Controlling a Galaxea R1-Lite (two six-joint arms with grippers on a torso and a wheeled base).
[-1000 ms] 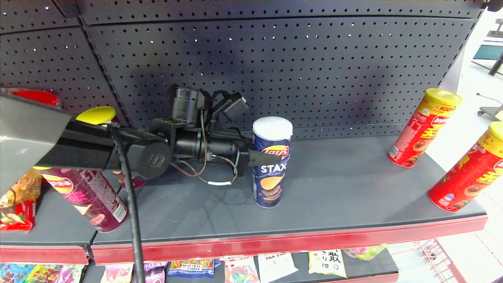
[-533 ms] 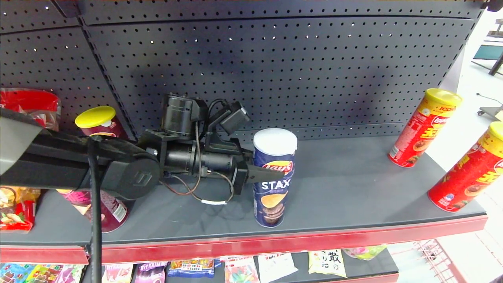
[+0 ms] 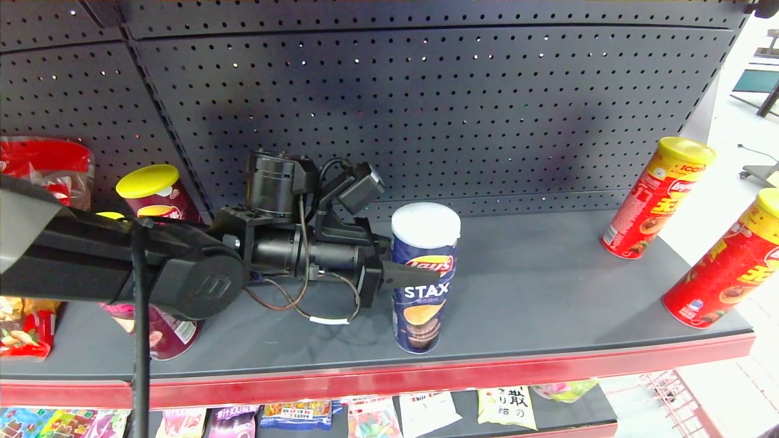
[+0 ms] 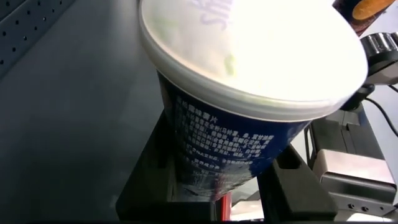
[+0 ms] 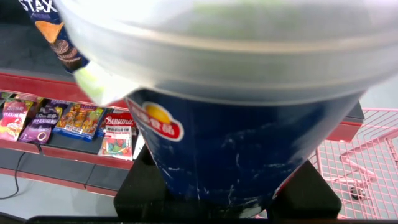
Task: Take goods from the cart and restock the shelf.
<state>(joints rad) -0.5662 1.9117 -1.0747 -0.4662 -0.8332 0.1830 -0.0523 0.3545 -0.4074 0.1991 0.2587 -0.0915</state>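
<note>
Our left gripper (image 3: 417, 275) is pinching one cylindrical blue chip tube (image 3: 426, 243) on the shelf (image 3: 517, 292). Our right gripper (image 5: 227, 199) is clamping a second blue tube (image 5: 249, 137). Two glossy red tubes (image 3: 654, 194) (image 3: 724, 267) are standing rightward.

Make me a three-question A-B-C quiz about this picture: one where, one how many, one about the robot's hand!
1. Where's the blue can in the head view? A cart B grey shelf, near its front C floor
2. How many red cans with yellow lids at the shelf's right end? A one B two C four
3. The left gripper is? A open B holding a bag C shut on the blue can
Answers: B, it stands on the shelf board; B, two stand there; C, its fingers clamp the can.
</note>
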